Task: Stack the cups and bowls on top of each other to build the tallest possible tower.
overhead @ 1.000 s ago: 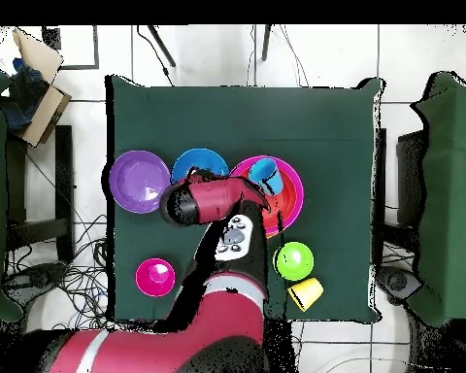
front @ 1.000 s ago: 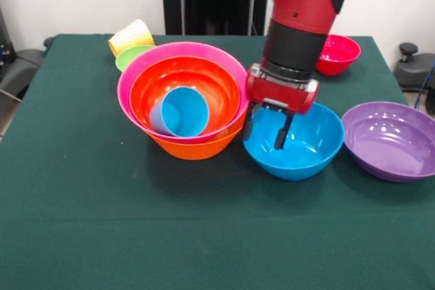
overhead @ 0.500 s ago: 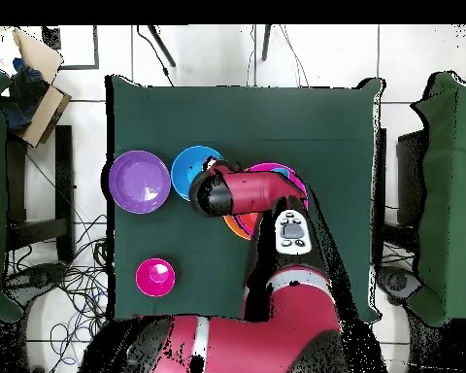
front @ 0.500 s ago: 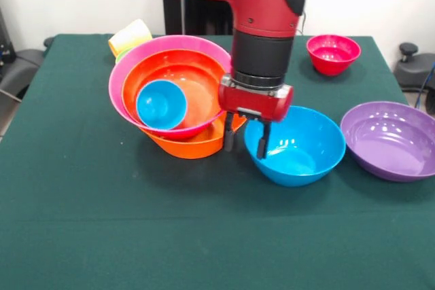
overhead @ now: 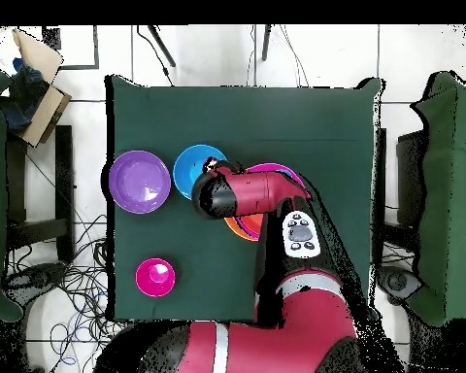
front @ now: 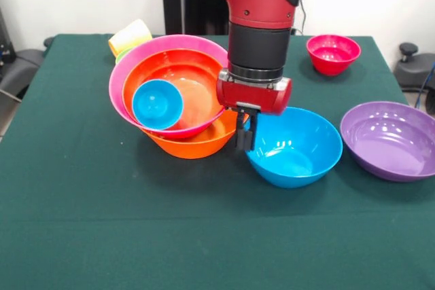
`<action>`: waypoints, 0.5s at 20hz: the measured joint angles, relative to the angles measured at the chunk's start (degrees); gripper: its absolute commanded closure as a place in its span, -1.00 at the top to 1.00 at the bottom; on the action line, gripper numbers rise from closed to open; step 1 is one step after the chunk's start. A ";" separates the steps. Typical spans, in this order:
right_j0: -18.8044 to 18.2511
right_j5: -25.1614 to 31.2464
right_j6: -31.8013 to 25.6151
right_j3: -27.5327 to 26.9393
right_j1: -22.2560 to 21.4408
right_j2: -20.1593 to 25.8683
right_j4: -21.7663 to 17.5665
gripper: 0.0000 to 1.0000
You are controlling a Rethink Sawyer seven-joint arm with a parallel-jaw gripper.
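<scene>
From my station I see the gripper [front: 245, 134] hanging low between the tower [front: 178, 96] and the blue bowl [front: 296, 146], its fingers drawn together on the near-left rim of that bowl, as far as the front view lets me judge; the tower sits left of it, an orange bowl [front: 197, 142] at the bottom, a pink bowl [front: 129, 73] tilted in it, a red-orange bowl [front: 183, 76] nested in that, and a light blue cup [front: 157, 104] lying on its side inside with its mouth toward the camera; behind the tower's left edge a yellow cup [front: 131, 35] lies tipped, with a sliver of green bowl [front: 120, 56] just beside it; the purple bowl [front: 389, 139] stands upright at the right side of the green table [front: 81, 222], apart from the blue one; the magenta bowl [front: 332, 53] stands alone toward the far right corner; in the overhead view the arm [overhead: 247, 191] covers most of the tower and part of the blue bowl, and the purple and magenta bowls lie uncovered on the cloth.
</scene>
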 measured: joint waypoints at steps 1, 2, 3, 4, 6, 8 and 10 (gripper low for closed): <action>0.04 0.17 0.00 0.16 -0.04 0.26 -0.02 -1.00; 0.10 0.17 0.00 0.17 -0.02 0.28 -0.04 -1.00; 0.14 0.17 0.00 0.18 -0.02 0.27 -0.02 -1.00; 0.24 0.17 0.00 0.18 -0.04 0.26 -0.02 -1.00; 0.45 0.17 0.00 0.18 -0.04 0.27 -0.02 -1.00; 0.60 0.17 0.00 0.19 -0.05 0.27 -0.02 -1.00; 0.64 0.18 0.00 0.19 -0.06 0.28 -0.02 -1.00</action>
